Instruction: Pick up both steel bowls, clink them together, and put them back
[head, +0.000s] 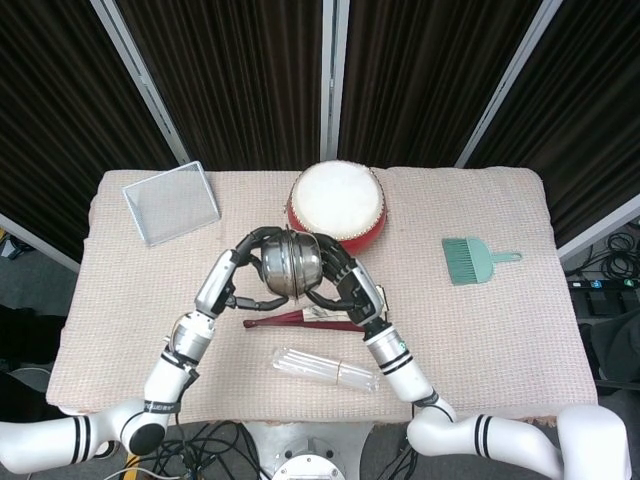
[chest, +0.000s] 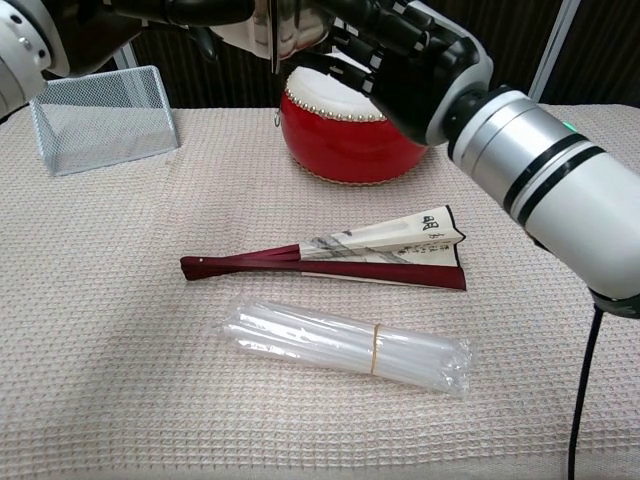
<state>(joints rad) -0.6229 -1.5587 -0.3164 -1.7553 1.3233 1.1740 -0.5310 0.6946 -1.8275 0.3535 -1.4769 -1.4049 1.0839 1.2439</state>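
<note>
Nearest the robot, at 6 o'clock on the woven worktop (head: 480, 330), lie a clear plastic tube bundle (chest: 345, 345) and a folded paper fan (chest: 330, 260). Above them, the left hand (head: 240, 275) grips one steel bowl (head: 278, 268); the right hand (head: 345, 285) grips the other steel bowl (head: 305, 265), rims apparently touching. Judged light, rigid, slippery polished metal; best held across rim and base. At 12 o'clock stands a red drum (head: 335, 205).

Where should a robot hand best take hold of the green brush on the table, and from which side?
Probably the short handle of the brush, taken from above. It lies flat on the cloth, handle pointing right, bristles toward the left. The handle is the narrow part and nothing lies close to it, so fingers should close across it easily.
</note>
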